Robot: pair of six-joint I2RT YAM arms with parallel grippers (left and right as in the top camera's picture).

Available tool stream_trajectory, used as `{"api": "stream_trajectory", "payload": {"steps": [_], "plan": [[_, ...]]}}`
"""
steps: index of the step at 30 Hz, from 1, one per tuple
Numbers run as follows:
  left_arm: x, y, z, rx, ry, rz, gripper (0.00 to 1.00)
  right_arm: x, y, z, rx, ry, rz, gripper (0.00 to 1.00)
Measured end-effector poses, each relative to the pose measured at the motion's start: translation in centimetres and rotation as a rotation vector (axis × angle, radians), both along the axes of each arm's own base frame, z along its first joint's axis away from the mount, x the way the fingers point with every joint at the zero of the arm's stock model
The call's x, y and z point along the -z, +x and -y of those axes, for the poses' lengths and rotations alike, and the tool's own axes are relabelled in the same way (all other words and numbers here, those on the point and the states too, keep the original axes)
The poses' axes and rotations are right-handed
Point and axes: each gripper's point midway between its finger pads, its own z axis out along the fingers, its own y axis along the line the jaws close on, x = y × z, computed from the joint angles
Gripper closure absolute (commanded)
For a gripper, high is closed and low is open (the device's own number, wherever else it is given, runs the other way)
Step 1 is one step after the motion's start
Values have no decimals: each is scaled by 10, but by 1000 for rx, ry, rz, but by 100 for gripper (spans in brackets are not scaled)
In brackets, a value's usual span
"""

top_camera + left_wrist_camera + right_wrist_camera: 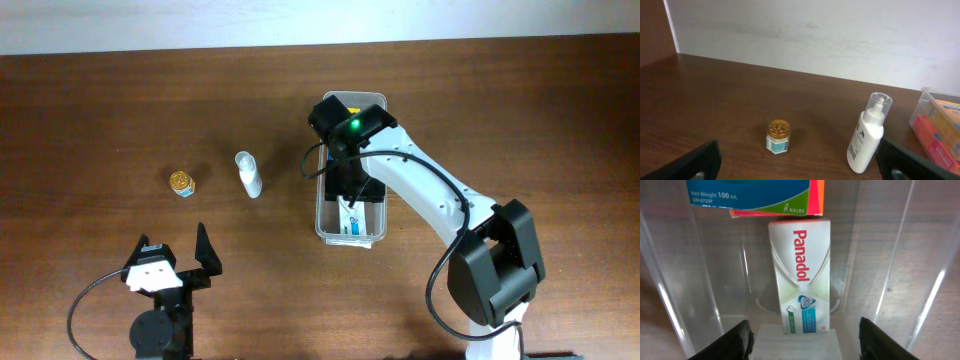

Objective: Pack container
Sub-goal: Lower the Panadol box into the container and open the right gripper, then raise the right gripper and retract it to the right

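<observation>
Container (920, 270) encloses the right pincer (802, 330), jaws parted above a Panadol box (800, 275); left pincer (172, 240), spread wide, sits well apart.

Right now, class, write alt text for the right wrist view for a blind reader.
A white Panadol box lies flat on the floor of the clear container, its far end at a blue and orange box. The open tool shows dark fingers at the bottom corners.

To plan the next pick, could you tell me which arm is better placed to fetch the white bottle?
Left: the left gripper, open, faces the white bottle on the table; the right gripper is down inside the container.
</observation>
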Motion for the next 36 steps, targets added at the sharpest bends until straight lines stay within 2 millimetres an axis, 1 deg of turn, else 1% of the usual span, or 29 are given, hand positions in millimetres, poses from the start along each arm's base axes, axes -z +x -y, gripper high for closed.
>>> {"api": "stream_trajectory", "payload": {"steps": [2, 4, 6, 7, 8, 9, 12, 15, 18, 26, 28, 32, 36], "plan": [[0, 0, 0, 0, 0, 0, 1, -5, 1, 3, 6, -4, -1, 31], [0, 0, 0, 0, 0, 0, 1, -14, 8, 6, 19, -3, 15, 25], [0, 0, 0, 0, 0, 0, 0, -29, 19, 13, 44, -2, 44, 14], [0, 0, 0, 0, 0, 0, 1, -38, 25, 19, 58, -2, 64, 4], [0, 0, 0, 0, 0, 0, 1, -46, 31, 25, 67, -5, 83, 1], [0, 0, 0, 0, 0, 0, 1, -54, 34, 33, 78, -13, 91, 2], [0, 0, 0, 0, 0, 0, 1, -78, 40, 69, 133, -58, 105, 2], [0, 0, 0, 0, 0, 0, 1, -93, 39, 116, 214, -131, 96, 2], [0, 0, 0, 0, 0, 0, 1, -95, 39, 161, 289, -187, 75, 1], [0, 0, 0, 0, 0, 0, 1, -97, 47, 265, 489, -231, 86, 2], [0, 0, 0, 0, 0, 0, 1, -98, 49, 289, 543, -232, 103, 2], [0, 0, 0, 0, 0, 0, 1, -99, 53, 325, 633, -234, 150, 2], [0, 0, 0, 0, 0, 0, 1, -102, 60, 344, 678, -233, 197, 2]]}}
